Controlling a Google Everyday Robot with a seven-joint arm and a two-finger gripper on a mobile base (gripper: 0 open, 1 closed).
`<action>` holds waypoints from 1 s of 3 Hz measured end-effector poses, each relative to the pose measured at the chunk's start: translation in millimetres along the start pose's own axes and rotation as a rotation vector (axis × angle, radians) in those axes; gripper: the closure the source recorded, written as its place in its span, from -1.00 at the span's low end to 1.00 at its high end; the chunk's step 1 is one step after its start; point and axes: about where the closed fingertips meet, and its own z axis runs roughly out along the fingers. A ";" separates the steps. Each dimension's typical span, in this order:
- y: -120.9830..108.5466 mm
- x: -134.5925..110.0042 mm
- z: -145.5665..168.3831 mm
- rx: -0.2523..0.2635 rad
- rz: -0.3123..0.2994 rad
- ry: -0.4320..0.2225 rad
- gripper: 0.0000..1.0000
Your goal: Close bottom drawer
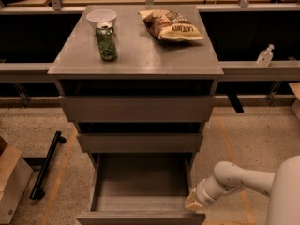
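Note:
The bottom drawer [140, 186] of the grey-brown cabinet stands pulled far out, its deep box empty and its flat front panel [140, 217] at the frame's lower edge. The two wider drawers above it, the mid one [139, 142] and the top one [137, 108], are pushed in. My white arm comes in from the lower right. The gripper [193, 202] is at the drawer's front right corner, just outside the right wall and touching or nearly touching it.
On the cabinet top [140, 55] stand a green can [106, 41], a white bowl [101, 18] and a chip bag [171, 26]. A black bar [46, 165] and a cardboard box [11, 182] lie on the floor at left. A small bottle [265, 56] stands on the right ledge.

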 end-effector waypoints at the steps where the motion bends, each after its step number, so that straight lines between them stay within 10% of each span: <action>1: -5.2 21.4 31.8 -0.021 0.040 -0.019 1.00; 3: 5.9 45.6 64.8 -0.076 0.108 -0.048 1.00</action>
